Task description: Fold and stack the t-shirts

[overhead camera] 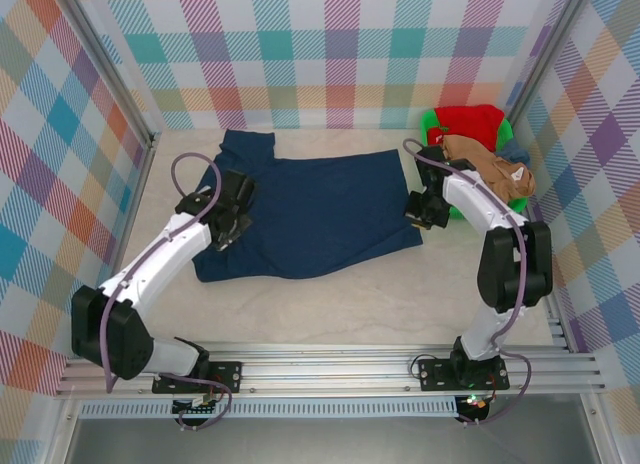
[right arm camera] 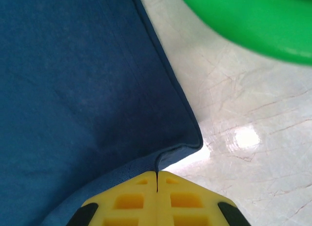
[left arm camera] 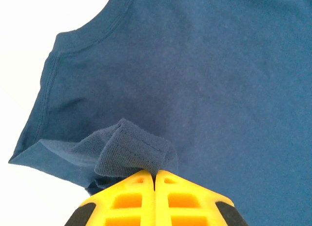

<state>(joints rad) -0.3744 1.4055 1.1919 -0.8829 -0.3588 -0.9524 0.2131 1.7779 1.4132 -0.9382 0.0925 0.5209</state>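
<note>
A dark navy t-shirt [overhead camera: 310, 209] lies across the middle of the table, partly lifted by both my grippers, its collar at the far left. My left gripper [overhead camera: 228, 234] sits over the shirt's left side. In the left wrist view it [left arm camera: 155, 173] is shut on a bunched fold of the sleeve hem [left arm camera: 131, 148]. My right gripper [overhead camera: 416, 215] is at the shirt's right edge. The right wrist view has it [right arm camera: 156, 173] shut on the hem of the navy cloth [right arm camera: 73, 80], just beside the corner [right arm camera: 192, 138]. Red [overhead camera: 465, 119] and tan-brown [overhead camera: 495, 176] t-shirts are piled in the basket.
A bright green basket [overhead camera: 507, 134] stands at the far right corner, close behind my right arm; its rim [right arm camera: 253, 21] is near the shirt's corner. Checked walls close in the table on three sides. Bare tabletop [overhead camera: 330, 304] runs along the near side.
</note>
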